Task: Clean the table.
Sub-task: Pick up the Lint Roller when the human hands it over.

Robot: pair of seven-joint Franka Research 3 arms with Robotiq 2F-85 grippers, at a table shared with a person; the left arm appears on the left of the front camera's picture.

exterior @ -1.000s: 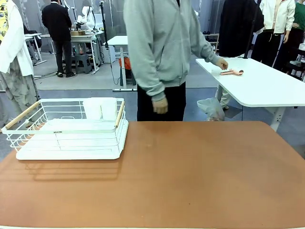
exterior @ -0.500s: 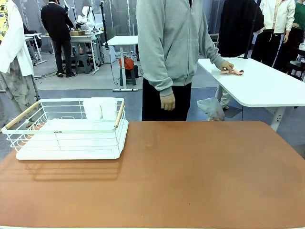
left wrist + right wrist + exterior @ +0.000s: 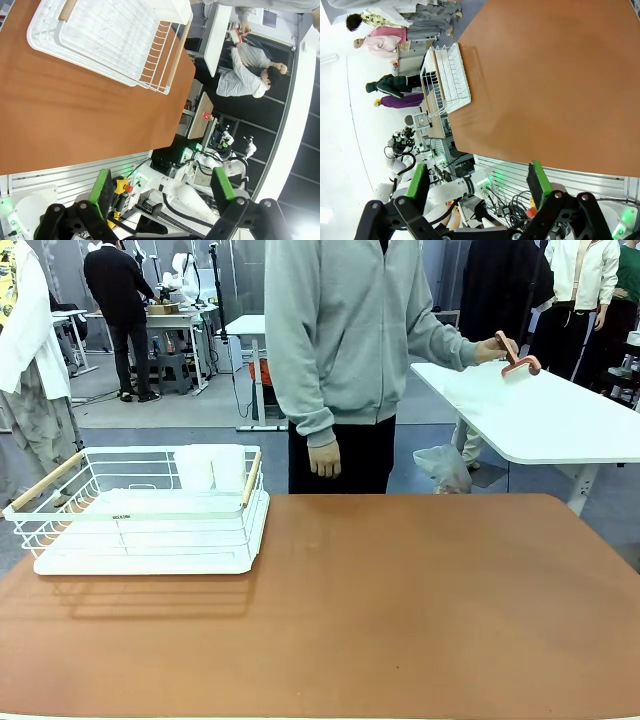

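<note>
Stretching lengthwise left to right, the table (image 3: pixel 400 610) is carrying a dish rack (image 3: pixel 140 530) at its left end; left gripper (image 3: pixel 162 186) and right gripper (image 3: pixel 477 181) are hanging spread, empty.

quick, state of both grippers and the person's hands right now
left gripper: open, empty
right gripper: open, empty
person's raised hand: holding a pink tool
person's lowered hand: hanging, empty
</note>
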